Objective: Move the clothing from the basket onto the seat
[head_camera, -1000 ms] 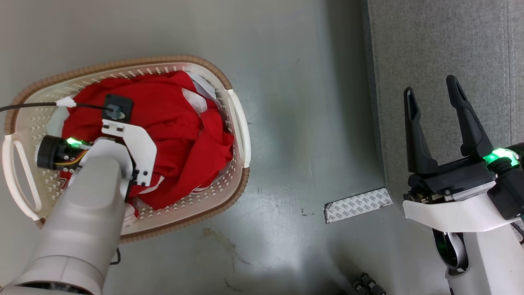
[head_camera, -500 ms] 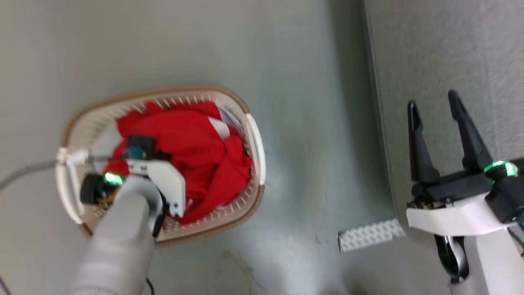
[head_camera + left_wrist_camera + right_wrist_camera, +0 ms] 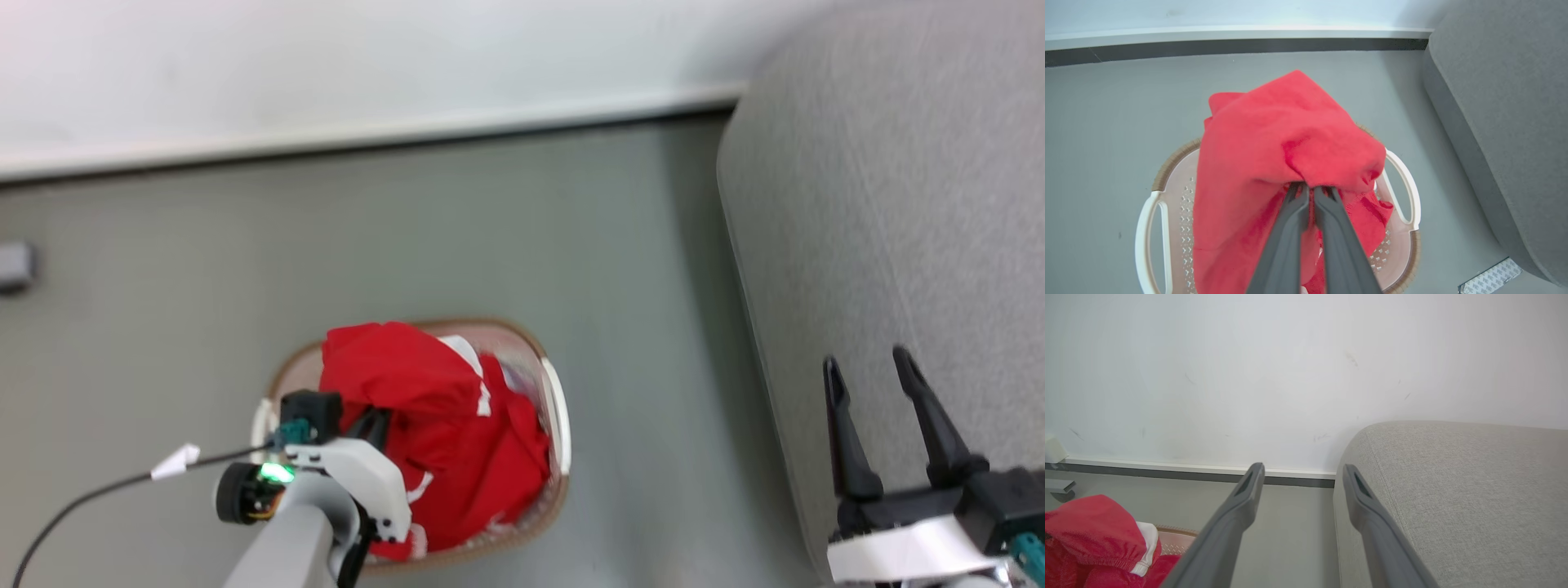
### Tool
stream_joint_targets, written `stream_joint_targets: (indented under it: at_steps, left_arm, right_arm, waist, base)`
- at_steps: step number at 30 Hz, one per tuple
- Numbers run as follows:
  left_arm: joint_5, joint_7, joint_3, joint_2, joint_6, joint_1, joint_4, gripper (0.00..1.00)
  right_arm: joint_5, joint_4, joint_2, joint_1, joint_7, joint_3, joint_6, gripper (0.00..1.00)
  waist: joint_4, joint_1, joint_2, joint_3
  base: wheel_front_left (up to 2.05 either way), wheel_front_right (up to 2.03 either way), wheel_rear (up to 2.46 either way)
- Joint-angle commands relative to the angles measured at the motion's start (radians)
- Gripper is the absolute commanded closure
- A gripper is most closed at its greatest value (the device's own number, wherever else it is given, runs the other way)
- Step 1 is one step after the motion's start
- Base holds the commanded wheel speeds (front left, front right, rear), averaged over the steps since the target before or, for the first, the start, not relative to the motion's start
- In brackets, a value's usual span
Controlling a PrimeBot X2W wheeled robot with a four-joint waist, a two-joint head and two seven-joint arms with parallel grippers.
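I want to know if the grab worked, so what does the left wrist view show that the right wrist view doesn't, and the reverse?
Left wrist view, not the right: the left gripper shut on the red clothing, fabric hanging over the basket, its white handles, a patterned strip on the floor. Right wrist view, not the left: the right gripper open with nothing in it, a white wall, the clothing's white trim. Both: red clothing, the basket's brown rim, the grey sofa, floor.
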Motion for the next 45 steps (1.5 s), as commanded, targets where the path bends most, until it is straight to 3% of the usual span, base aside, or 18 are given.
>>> stream_joint_targets:
  at_steps: [1, 7, 17, 27, 45]
  left_arm:
    - [-0.008, -0.004, -0.002, 0.001, -0.005, 0.028, -0.025, 1.00]
    - [-0.058, -0.004, -0.031, 0.001, -0.001, 0.168, -0.211, 1.00]
    - [-0.113, -0.004, -0.073, 0.001, 0.042, 0.353, -0.461, 1.00]
    - [-0.128, -0.004, -0.054, 0.001, 0.060, 0.447, -0.679, 1.00]
    - [-0.108, -0.004, -0.017, 0.001, 0.067, 0.521, -0.835, 1.00]
  right_arm:
    - [-0.011, 0.005, -0.002, 0.022, 0.001, -0.008, -0.002, 0.00]
    - [-0.017, 0.009, -0.002, 0.089, 0.001, -0.023, -0.002, 0.00]
    - [-0.043, 0.017, -0.002, 0.172, 0.001, -0.038, -0.002, 0.00]
    - [-0.043, 0.006, -0.002, 0.216, 0.001, -0.047, -0.002, 0.00]
    - [-0.051, -0.006, -0.002, 0.229, 0.001, -0.057, -0.002, 0.00]
  waist:
    - [0.042, 0.0004, 0.0000, -0.104]
    - [0.060, 0.0004, 0.0000, -0.200]
    - [0.081, 0.0004, 0.0000, -0.341]
    - [0.088, 0.0004, 0.0000, -0.392]
    - [0.083, 0.0004, 0.0000, -0.416]
  base:
    - [0.00, 0.00, 0.00]
    - [0.00, 0.00, 0.00]
    - [0.00, 0.00, 0.00]
    - [0.00, 0.00, 0.00]
    - [0.00, 0.00, 0.00]
